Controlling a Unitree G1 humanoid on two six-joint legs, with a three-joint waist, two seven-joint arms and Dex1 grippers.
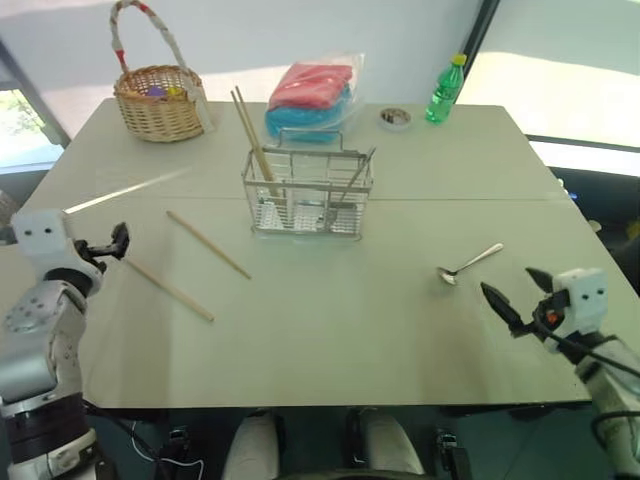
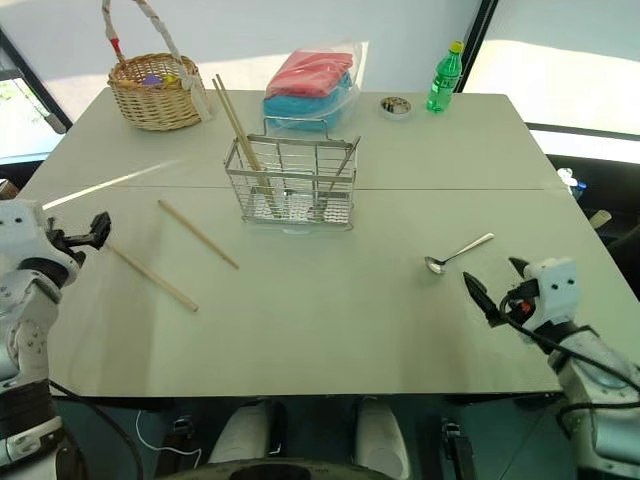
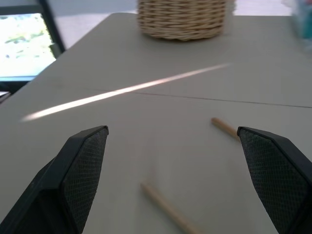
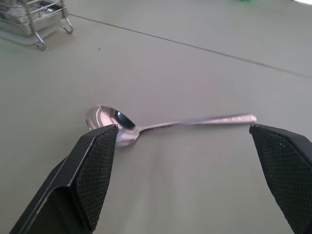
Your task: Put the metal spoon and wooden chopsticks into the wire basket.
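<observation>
The wire basket (image 1: 307, 195) stands mid-table with two wooden chopsticks (image 1: 252, 140) leaning upright in it. Two more chopsticks lie flat on the table to its left, one nearer the basket (image 1: 208, 244) and one closer to me (image 1: 170, 290). My left gripper (image 1: 118, 243) hovers open by the table's left edge, its fingers pointing at the ends of these two chopsticks (image 3: 224, 127). The metal spoon (image 1: 470, 264) lies on the right side of the table. My right gripper (image 1: 507, 279) is open just short of it, and the spoon (image 4: 165, 123) lies across the gap ahead of its fingers.
A wicker basket (image 1: 158, 100) stands at the far left. At the back sit a clear bag of red and blue cloth (image 1: 312, 95), a small round tin (image 1: 395, 119) and a green bottle (image 1: 445, 90). A sunlight streak (image 1: 125, 190) crosses the left side of the table.
</observation>
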